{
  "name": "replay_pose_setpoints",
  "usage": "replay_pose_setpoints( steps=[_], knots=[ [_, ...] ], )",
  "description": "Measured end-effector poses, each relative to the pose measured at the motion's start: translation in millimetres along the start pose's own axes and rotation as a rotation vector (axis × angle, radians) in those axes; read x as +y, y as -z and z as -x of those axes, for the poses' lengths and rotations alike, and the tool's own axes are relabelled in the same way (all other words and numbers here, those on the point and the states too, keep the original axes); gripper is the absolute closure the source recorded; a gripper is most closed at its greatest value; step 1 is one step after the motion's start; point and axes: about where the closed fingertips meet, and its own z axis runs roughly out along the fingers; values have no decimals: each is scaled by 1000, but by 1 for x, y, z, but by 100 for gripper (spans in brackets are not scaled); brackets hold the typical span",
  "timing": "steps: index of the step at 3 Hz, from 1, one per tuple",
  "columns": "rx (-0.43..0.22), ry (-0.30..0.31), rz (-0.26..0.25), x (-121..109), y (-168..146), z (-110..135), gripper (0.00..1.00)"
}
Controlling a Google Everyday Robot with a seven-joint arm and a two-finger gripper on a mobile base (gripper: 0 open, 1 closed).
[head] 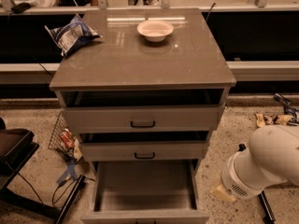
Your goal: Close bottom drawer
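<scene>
While the plain light-grey bottom drawer (145, 215) stands pulled far out under the grey cabinet (140, 66), the pale gripper (221, 193) hangs low off its right front corner; whether it is open or closed cannot be told. An off-centre push could skew and jam the drawer.

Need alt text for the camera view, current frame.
The bottom drawer of a grey cabinet is pulled far out, its tray empty; the middle drawer and top drawer are slightly open. The robot's tool hangs low to its right, apart from it. A white bowl and a snack bag sit on top.
</scene>
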Motion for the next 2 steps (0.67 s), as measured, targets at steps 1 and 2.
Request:
replay_pose_setpoints(
  steps=[1,2],
  knots=[
    [-42,16,34,15,-28,5,100],
    [-162,-19,95,26,-71,0,100]
  ],
)
